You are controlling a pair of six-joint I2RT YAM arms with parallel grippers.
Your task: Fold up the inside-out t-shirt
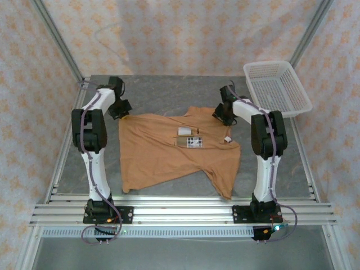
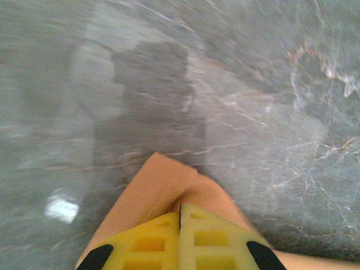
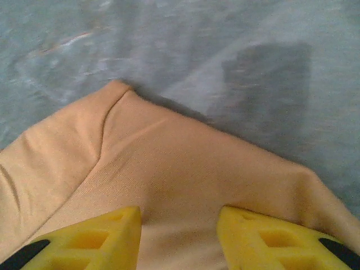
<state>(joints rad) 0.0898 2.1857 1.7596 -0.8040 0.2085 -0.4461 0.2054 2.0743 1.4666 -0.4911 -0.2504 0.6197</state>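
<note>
The inside-out t-shirt (image 1: 174, 152) lies spread on the grey table, tan, with small white labels (image 1: 191, 138) showing near its collar. My left gripper (image 1: 121, 109) is at the shirt's far left corner. In the left wrist view its yellow fingers (image 2: 180, 216) are shut together, pinching a fold of the tan cloth (image 2: 163, 185). My right gripper (image 1: 223, 115) is at the shirt's far right corner. Its jaws (image 3: 179, 222) stand apart, with flat cloth (image 3: 185, 163) lying between the fingertips and a seam running off to the left.
A white plastic basket (image 1: 277, 88) stands at the back right of the table. Bare marbled table (image 2: 253, 84) lies beyond the shirt's far edge. Metal frame posts and patterned walls close in the sides.
</note>
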